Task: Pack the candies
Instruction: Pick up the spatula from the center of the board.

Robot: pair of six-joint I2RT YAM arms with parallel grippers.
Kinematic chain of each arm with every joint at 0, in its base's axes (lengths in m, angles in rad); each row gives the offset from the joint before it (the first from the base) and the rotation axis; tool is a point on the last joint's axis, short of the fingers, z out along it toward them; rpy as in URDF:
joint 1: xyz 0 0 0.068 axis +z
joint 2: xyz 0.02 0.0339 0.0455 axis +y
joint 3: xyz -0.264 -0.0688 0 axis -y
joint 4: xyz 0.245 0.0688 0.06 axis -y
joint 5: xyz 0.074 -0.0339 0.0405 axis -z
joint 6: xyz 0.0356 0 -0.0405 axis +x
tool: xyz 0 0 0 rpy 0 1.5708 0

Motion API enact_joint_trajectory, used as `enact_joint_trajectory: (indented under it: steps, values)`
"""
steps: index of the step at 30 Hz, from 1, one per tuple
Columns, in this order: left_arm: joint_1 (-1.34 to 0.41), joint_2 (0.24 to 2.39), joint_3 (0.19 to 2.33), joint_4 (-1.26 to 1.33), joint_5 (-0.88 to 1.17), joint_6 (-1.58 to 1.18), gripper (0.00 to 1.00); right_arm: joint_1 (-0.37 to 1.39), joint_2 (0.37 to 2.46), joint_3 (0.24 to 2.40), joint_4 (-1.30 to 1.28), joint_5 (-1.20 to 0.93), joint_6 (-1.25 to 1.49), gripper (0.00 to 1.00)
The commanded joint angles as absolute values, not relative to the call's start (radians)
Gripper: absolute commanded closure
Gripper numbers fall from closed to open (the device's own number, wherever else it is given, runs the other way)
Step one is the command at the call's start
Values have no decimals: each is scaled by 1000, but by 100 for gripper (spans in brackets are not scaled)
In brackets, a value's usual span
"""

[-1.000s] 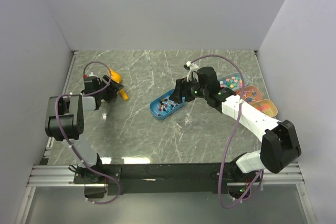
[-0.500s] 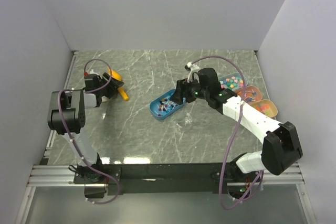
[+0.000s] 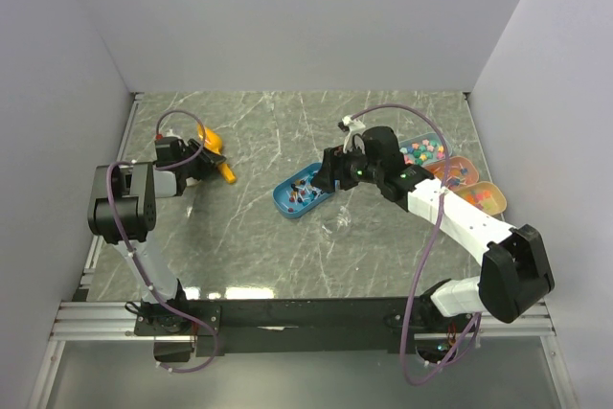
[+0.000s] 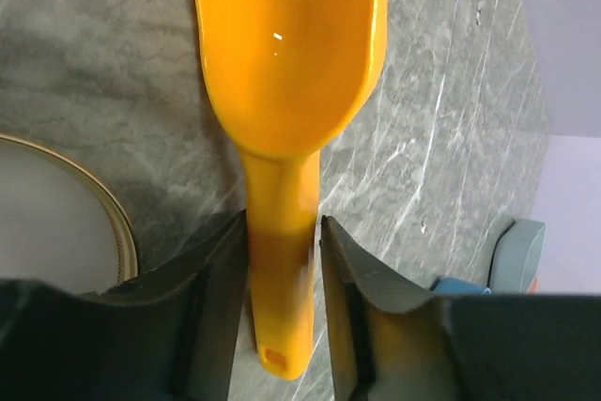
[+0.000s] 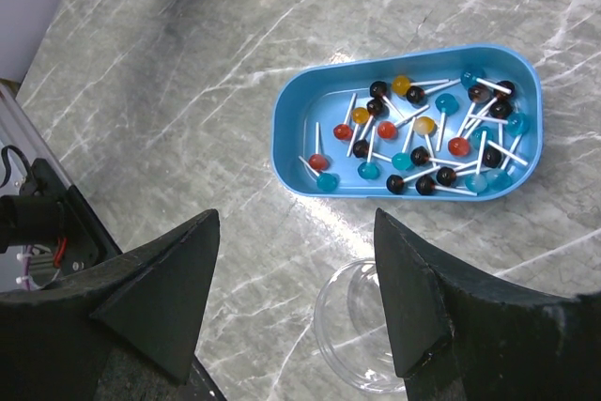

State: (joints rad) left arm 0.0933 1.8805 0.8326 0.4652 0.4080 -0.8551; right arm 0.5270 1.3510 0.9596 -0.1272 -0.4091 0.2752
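Yellow scoop pickup is the step; candies not yet packed.
Left tool pinches the scoop's handle, upper left; right tool hangs wide open, empty, above the blue tray of candies mid-frame. Next: carry scoop to tray.

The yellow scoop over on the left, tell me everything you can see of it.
The scoop is glossy orange-yellow, plastic by the look, and made in one piece: a wide bowl narrows to a slim handle with a small hole at its end. It lies on the grey marbled table, toward the far left corner. The left gripper has its fingers against both sides of the handle. Nothing else seems to touch it.
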Motion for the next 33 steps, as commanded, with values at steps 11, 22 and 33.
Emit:
enact_joint_trajectory:
  steps: [11, 22, 33]
  values:
    - [92, 1822, 893, 368, 437, -758, 93, 522, 1322, 989, -97, -422, 302, 27]
    - [-86, 1668, 1087, 9, 172, -471, 99, 496, 1391, 1179, -280, -370, 409, 27]
    - [-466, 1514, 1160, -239, -75, -79, 99, 327, 1482, 1457, -535, -489, 485, 27]
